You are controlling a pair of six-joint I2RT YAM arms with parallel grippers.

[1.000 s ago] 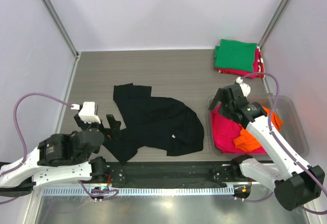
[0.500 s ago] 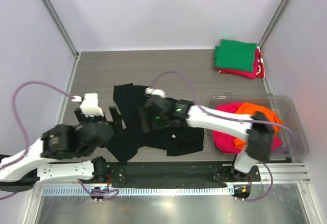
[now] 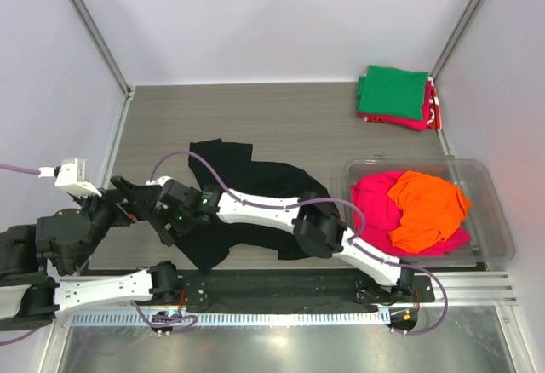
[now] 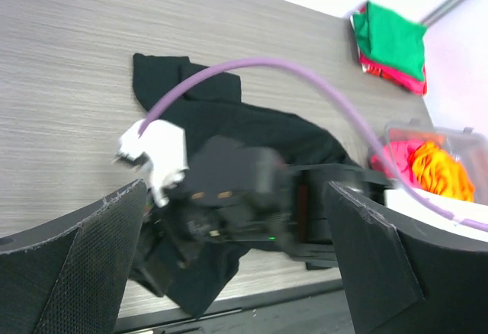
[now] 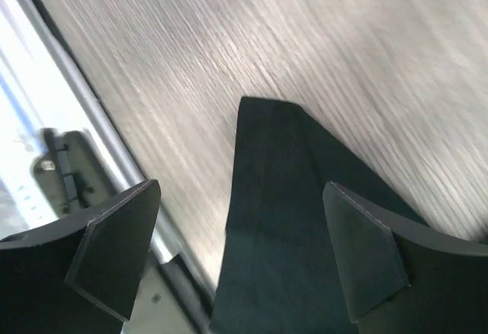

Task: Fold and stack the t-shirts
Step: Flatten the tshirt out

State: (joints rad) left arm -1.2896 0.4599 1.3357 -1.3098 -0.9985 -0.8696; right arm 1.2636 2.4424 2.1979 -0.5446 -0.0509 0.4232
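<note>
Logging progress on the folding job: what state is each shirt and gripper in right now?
Black tee: unfolded, rumpled.
Green tee: folded, stacked on top.
Pink-red tee: folded, under green.
Magenta tee: crumpled in bin.
Orange tee: crumpled on magenta.
Left gripper: open, empty.
Right gripper: open, empty.

Overhead and wrist views; shared t-shirt [image 3: 260,177]

White-and-black arms [image 3: 255,207], purple cables [image 4: 252,62]
</note>
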